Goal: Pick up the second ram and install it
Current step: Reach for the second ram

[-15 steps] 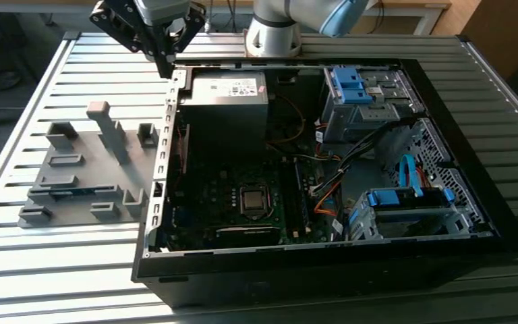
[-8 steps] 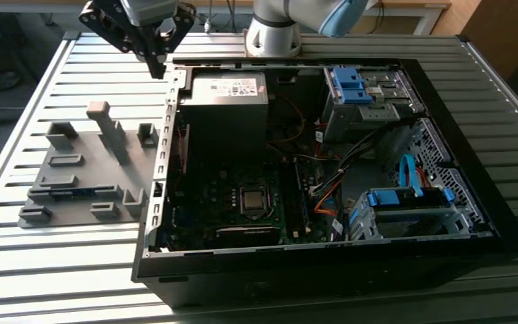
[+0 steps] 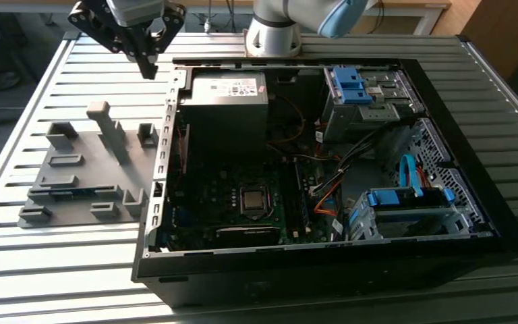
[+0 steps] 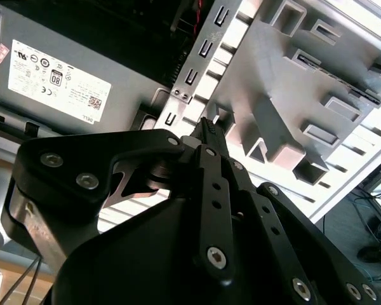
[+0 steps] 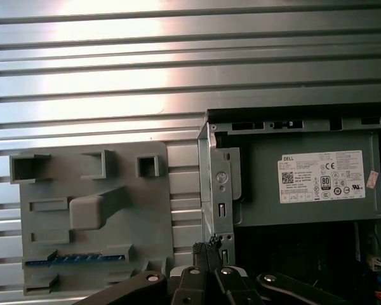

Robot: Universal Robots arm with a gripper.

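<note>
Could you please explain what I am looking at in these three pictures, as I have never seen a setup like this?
This is a single robot arm mounted on a slatted metal table. The exterior view looks down on the whole scene. Both wrist views come from cameras riding on the arm and look past its gripper.

On the table stands an open computer case, with its grey power-supply box and motherboard exposed. Beside it, on the exterior view's left, lies a grey fixture plate. In the first wrist view, a thin blue-green strip sits in one of its slots; this appears to be the second ram.

The gripper hangs above the table near the case's corner, shut and holding nothing.
</note>
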